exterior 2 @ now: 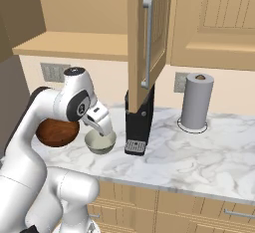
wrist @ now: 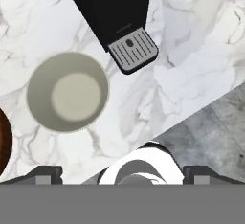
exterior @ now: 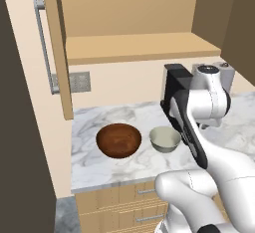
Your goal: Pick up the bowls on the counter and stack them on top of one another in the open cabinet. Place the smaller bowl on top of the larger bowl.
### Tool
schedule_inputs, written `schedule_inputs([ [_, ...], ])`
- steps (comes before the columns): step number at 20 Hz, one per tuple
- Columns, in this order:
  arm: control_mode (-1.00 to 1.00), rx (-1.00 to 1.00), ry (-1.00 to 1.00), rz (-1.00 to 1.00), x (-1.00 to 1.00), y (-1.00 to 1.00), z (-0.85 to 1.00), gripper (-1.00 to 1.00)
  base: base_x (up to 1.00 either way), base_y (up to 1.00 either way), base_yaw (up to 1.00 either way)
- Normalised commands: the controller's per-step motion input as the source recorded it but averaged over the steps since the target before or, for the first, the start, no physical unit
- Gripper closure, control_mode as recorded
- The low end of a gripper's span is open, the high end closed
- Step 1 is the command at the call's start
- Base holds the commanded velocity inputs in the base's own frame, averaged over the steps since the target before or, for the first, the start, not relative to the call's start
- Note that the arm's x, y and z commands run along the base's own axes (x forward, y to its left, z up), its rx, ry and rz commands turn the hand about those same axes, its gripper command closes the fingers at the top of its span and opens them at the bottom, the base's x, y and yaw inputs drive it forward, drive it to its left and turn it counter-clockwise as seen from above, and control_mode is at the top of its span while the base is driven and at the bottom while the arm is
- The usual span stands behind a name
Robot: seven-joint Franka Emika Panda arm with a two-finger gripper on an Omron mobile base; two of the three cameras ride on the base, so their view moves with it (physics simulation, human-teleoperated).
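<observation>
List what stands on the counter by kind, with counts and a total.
Bowls: 2, a brown bowl and a pale grey-green bowl
Black coffee machine: 1
Paper towel roll on its holder: 1
Total: 4

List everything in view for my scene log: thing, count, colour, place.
Wide wooden-looking bowl: one, dark reddish-brown, on the counter's left part.
Small round bowl: one, pale grey-green, right of the brown bowl, apart from it.
Marble counter: one, white with grey veins, over light wood drawers.
Open wall cabinet: one, tan, above the counter.
Coffee machine: one, black, on the counter.
Paper towel roll: one, grey, upright, further right.
Wall outlets: two, grey.
Robot gripper: one, above the counter, jaws open.
</observation>
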Motion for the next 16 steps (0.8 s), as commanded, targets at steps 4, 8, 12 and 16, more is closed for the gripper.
schedule_inputs([
  [4, -1.00, 0.00, 0.04, -0.09, -0.04, -0.05, -0.27, -1.00, 0.00, 0.00, 0.00],
  [8, -1.00, 0.00, 0.03, -0.09, -0.03, -0.04, -0.24, -1.00, 0.00, 0.00, 0.00],
  [12, -1.00, 0.04, 0.06, -0.07, 0.01, 0.00, -0.24, -1.00, 0.00, 0.00, 0.00],
  [16, -1.00, 0.09, 0.02, -0.05, 0.07, 0.01, -0.30, -1.00, 0.00, 0.00, 0.00],
])
